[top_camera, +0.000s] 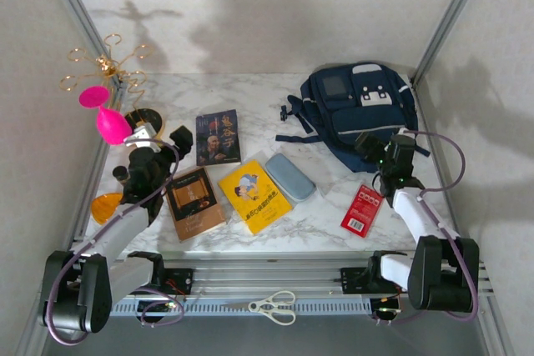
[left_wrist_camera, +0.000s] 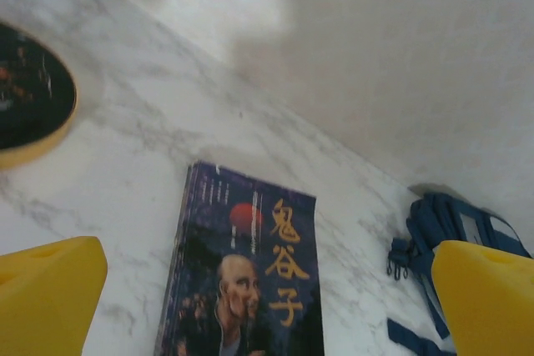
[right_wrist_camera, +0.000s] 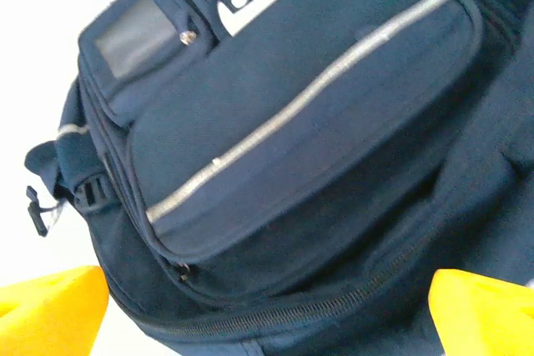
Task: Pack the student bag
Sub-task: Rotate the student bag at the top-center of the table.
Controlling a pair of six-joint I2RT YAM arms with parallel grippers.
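Note:
The student bag (top_camera: 350, 106), navy blue with white patches, lies at the back right of the marble table, with its pale-striped front pocket (right_wrist_camera: 309, 114) close in the right wrist view. My right gripper (top_camera: 384, 144) hovers at the bag's near edge. It is open (right_wrist_camera: 267, 310), and the yellow fingertips (right_wrist_camera: 50, 310) stand wide apart over the zipper with nothing between them. Open too, my left gripper (top_camera: 163, 137) sits just left of a dark blue book (top_camera: 218, 137). That book (left_wrist_camera: 250, 273) lies below its spread jaws (left_wrist_camera: 269, 293), untouched. The bag's strap end (left_wrist_camera: 442, 223) shows at the right.
A brown book (top_camera: 194, 202), a yellow book (top_camera: 254, 195), a grey-blue pencil case (top_camera: 290, 177) and a red booklet (top_camera: 361, 209) lie along the table's front. A black disc (top_camera: 143, 118), pink item (top_camera: 107, 118) and gold wire stand (top_camera: 104, 64) crowd the far left. Scissors (top_camera: 275, 306) rest on the front rail.

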